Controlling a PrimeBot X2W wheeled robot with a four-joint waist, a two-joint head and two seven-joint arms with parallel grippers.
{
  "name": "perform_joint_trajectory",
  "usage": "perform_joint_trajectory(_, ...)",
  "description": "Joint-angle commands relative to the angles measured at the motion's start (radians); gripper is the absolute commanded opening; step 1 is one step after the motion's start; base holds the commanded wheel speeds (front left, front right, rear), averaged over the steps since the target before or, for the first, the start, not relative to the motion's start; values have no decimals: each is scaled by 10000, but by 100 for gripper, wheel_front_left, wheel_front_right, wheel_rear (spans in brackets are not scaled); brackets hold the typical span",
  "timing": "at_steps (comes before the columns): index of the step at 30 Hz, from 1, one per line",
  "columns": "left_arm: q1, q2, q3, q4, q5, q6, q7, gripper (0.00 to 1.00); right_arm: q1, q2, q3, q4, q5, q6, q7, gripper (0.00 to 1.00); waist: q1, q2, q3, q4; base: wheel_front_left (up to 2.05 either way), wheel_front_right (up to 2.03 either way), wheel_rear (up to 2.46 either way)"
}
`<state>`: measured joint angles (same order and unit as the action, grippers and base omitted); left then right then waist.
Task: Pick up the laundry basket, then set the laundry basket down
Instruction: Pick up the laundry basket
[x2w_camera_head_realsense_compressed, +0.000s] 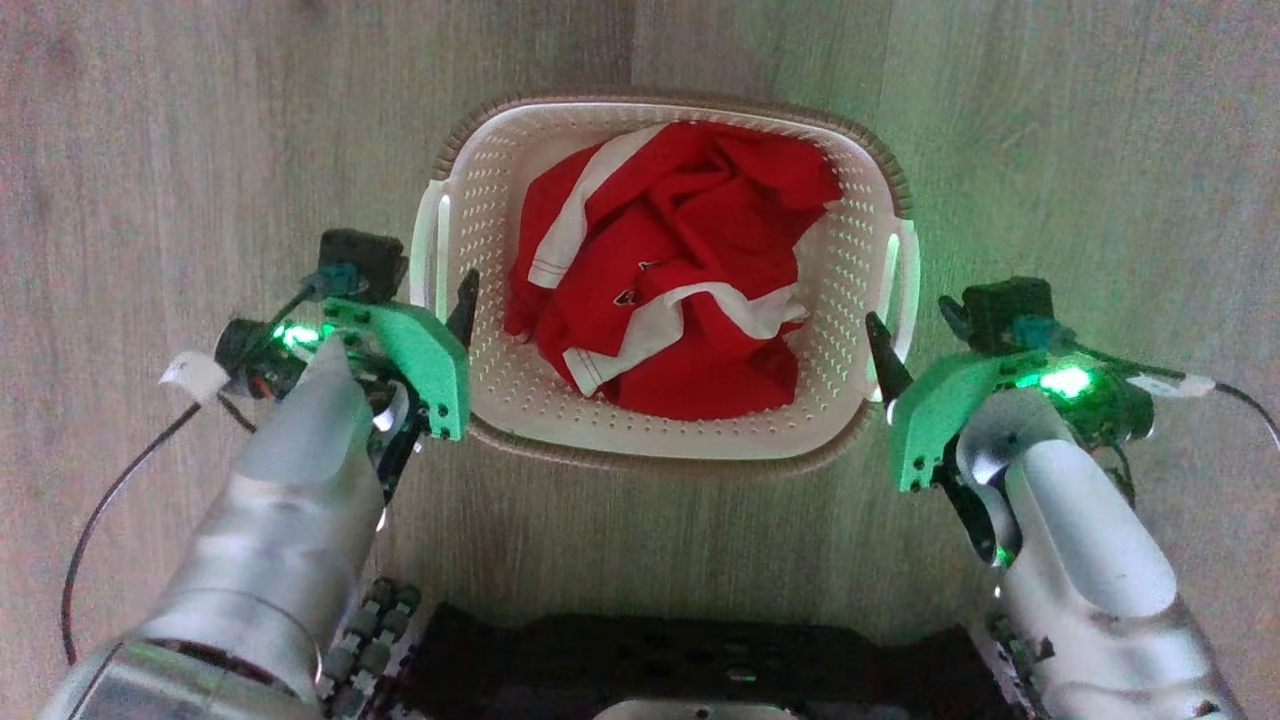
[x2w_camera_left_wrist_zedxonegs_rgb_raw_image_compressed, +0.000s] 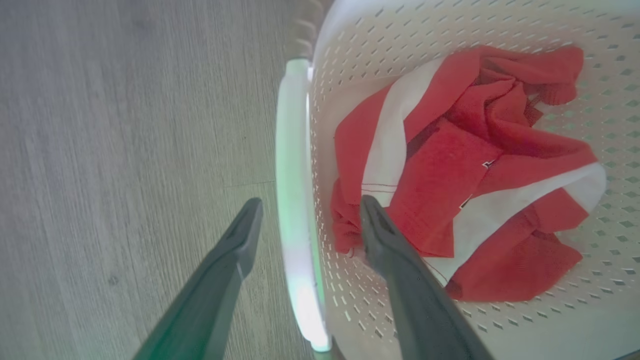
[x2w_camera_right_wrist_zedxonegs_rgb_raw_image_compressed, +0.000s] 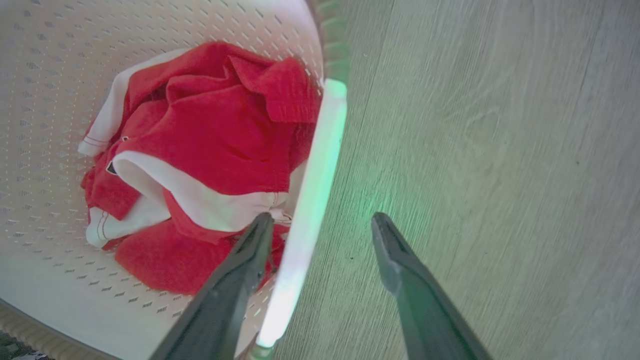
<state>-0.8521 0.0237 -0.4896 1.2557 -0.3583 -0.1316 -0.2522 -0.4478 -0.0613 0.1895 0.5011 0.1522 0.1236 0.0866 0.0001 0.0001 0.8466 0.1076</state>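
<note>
Pale grey wood-grain floor (x2w_camera_head_realsense_compressed: 150, 150) all round, long streaked planks. On it, dead ahead of me, sits the laundry basket (x2w_camera_head_realsense_compressed: 660, 455): cream plastic, rounded-rectangular, walls pricked with small slots, brown woven-look rim. Inside lies a crumpled red-and-white garment (x2w_camera_head_realsense_compressed: 680, 300), soft knit. From my head I get the whole rim and both white handles, left handle (x2w_camera_head_realsense_compressed: 428, 240) and right handle (x2w_camera_head_realsense_compressed: 905, 280), washed green by my wrist lights. Left wrist, close in: my left fingers (x2w_camera_left_wrist_zedxonegs_rgb_raw_image_compressed: 240, 240) are spread wide, straddling that handle, one over floor, one over the basket's inside. My right fingers (x2w_camera_right_wrist_zedxonegs_rgb_raw_image_compressed: 250, 250) are the same on their side, released, gripping nothing.
</note>
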Motion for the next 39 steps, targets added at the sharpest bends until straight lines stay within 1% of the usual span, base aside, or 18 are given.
perform_joint_trajectory(1,84,267,18,39,-149,10,-95,100,513,111,192,-250,44,71,24,100,-1,-1,5,1,0,0,0)
perform_joint_trajectory(11,57,266,-509,100,-717,10,-95,100,621,111,108,-411,35,71,129,100,-1,-1,-8,42,0,0,0)
perform_joint_trajectory(12,83,266,-587,97,-806,10,-89,71,626,111,108,-417,37,71,144,84,-1,-1,-16,46,0,0,0)
perform_joint_trajectory(13,99,266,-668,84,-898,10,-67,45,633,111,102,-418,59,71,168,45,-1,-1,-24,55,0,0,0)
perform_joint_trajectory(14,103,266,-747,75,-984,10,-47,31,639,111,96,-421,97,71,188,4,-1,-1,-27,64,0,0,0)
perform_joint_trajectory(15,101,266,-823,69,-1067,10,-27,13,644,111,100,-424,142,71,207,0,-1,-1,-27,73,0,0,0)
perform_joint_trajectory(16,96,266,-902,62,-1145,10,-8,0,648,111,105,-425,186,71,224,0,-1,-1,-25,80,0,0,0)
perform_joint_trajectory(28,64,266,-1662,38,-1943,10,97,0,693,111,38,-402,253,71,246,0,-1,-1,-100,133,0,0,0)
perform_joint_trajectory(34,392,310,-2099,59,-2295,10,96,0,805,111,155,-137,413,71,276,0,-1,-1,-643,45,0,0,0)
perform_joint_trajectory(39,480,466,-2467,-37,-2581,10,170,0,629,111,329,45,638,71,464,0,-1,-1,-911,-71,0,0,0)
